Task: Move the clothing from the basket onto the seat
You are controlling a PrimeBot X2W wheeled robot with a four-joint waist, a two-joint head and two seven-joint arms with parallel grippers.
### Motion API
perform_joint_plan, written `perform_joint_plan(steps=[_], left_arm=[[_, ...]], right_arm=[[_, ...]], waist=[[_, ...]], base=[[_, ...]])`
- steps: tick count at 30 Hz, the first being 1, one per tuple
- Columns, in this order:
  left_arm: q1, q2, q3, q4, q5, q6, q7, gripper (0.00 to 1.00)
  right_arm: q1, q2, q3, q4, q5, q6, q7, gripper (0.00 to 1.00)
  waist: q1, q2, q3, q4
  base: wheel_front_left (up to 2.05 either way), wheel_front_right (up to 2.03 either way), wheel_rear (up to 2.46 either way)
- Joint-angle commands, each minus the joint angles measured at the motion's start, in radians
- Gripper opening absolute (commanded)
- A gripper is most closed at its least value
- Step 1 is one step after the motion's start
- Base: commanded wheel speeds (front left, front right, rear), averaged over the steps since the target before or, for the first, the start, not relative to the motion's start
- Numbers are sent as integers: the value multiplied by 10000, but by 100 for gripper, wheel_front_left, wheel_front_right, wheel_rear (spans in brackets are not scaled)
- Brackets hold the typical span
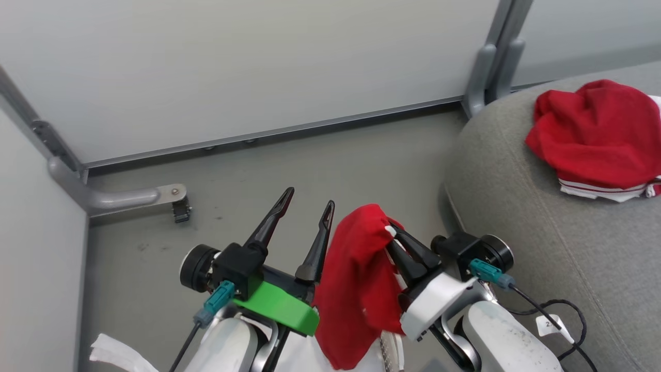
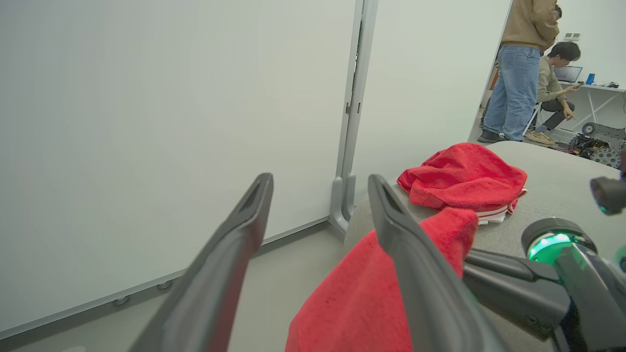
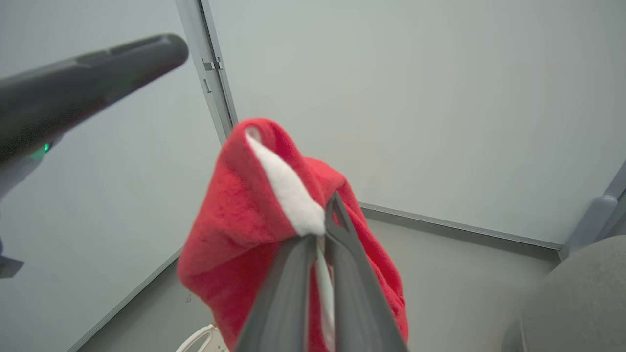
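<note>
Right wrist view shows the right pincer [image 3: 320,234] clamped on a red garment [image 3: 234,205] (white trim between its fingers); head view adds the cloth hanging below it. Beside it, the left pincer [image 1: 310,199] stands apart, empty. Farther right, another red garment [image 1: 594,129] lies on the seat [image 1: 516,217]; left wrist view adds two people [image 2: 518,73] beyond.

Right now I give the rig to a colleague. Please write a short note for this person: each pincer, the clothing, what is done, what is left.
Left pincer: open, holding nothing.
Right pincer: shut on a bright red soft garment with white trim, hanging free.
Done: a second crumpled red garment with white striped trim lies on the large grey fabric seat.
Left: carry the held garment to the seat and release it. Whether more clothing waits, the pictures do not tell.
</note>
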Motion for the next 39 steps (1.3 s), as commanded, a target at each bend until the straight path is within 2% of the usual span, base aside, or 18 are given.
perform_joint_plan(steps=[1,8,14,21,26,30,33,39], left_arm=[[-36,18,38,47,120,-25,-5,100],[-208,30,235,212,321,-25,-4,100],[-354,164,193,380,394,-25,-4,100],[-978,198,-716,776,101,-24,-4,100],[-1229,288,-958,943,-28,-24,-4,100],[-1370,421,-1087,1055,-62,-24,-4,100],[-1436,526,-1034,1060,-32,-24,-4,100],[-1336,701,-828,945,193,-24,-4,100]], right_arm=[[179,-43,-135,-86,107,-14,-22,0],[447,3,-299,-484,180,-14,-22,0],[608,64,-488,-606,224,-13,-22,0],[902,101,-1478,-1065,-134,-13,-22,0],[605,32,-2164,-1734,-375,-13,-23,0],[-357,-545,-2748,-2402,-582,-14,-22,0],[-1458,-1288,-3259,-2767,-726,-14,-22,0],[-4173,-2663,-4011,-2574,-1034,-14,-22,0]], waist=[[0,0,276,-1092],[0,0,654,-3121],[0,0,868,-4538],[0,0,1164,-4791],[0,0,1430,-4840],[0,0,1786,-4858],[0,0,2148,-4831],[0,0,2790,-4769]], base=[[0,0,0],[0,0,0],[0,0,0],[0,0,0],[0,0,0],[0,0,0],[0,0,0],[0,0,0]])
